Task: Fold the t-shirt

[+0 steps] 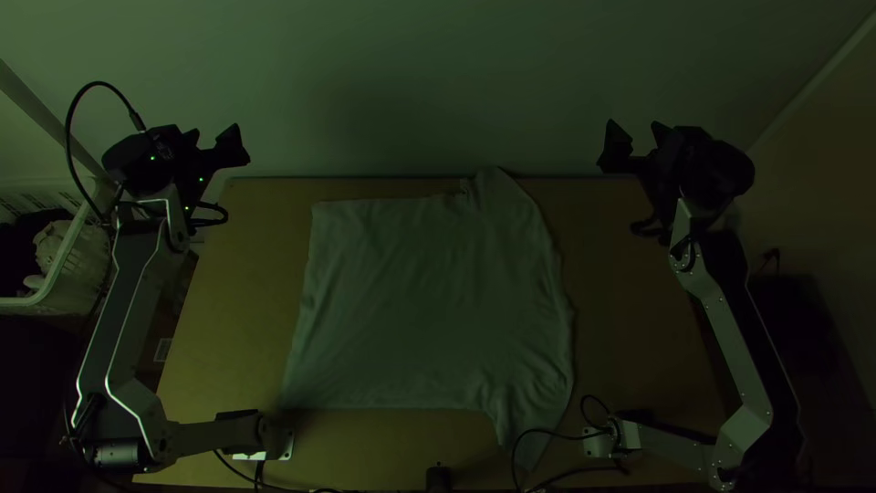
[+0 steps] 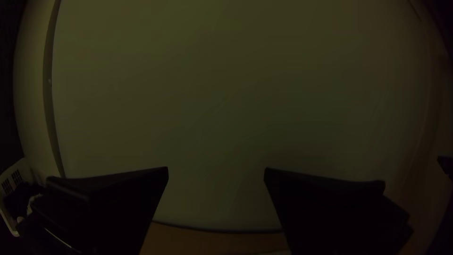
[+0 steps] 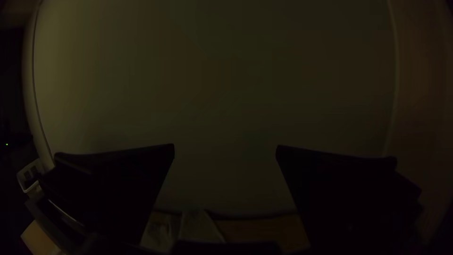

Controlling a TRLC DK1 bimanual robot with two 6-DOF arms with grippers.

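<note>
A light t-shirt [image 1: 429,301] lies spread on the table, with one sleeve at the far edge, another at the near right, and some wrinkles around the near one. Beyond the table's far left corner, my left gripper [image 1: 214,137] is open, apart from the cloth. Opposite it, past the far right corner, my right gripper [image 1: 636,135] is also open and holds nothing. In the left wrist view, the left gripper [image 2: 216,172] has its fingers wide apart. Part of the shirt [image 3: 198,226] appears in the right wrist view, below the open right gripper [image 3: 225,148].
Bare table [image 1: 620,301] borders the shirt on both sides. A white basket [image 1: 64,265] with cloth inside stands left of the table. Cables cross the near edge, one over the near sleeve, and a small dark object [image 1: 439,478] sits there. A pale wall [image 1: 429,82] rises behind.
</note>
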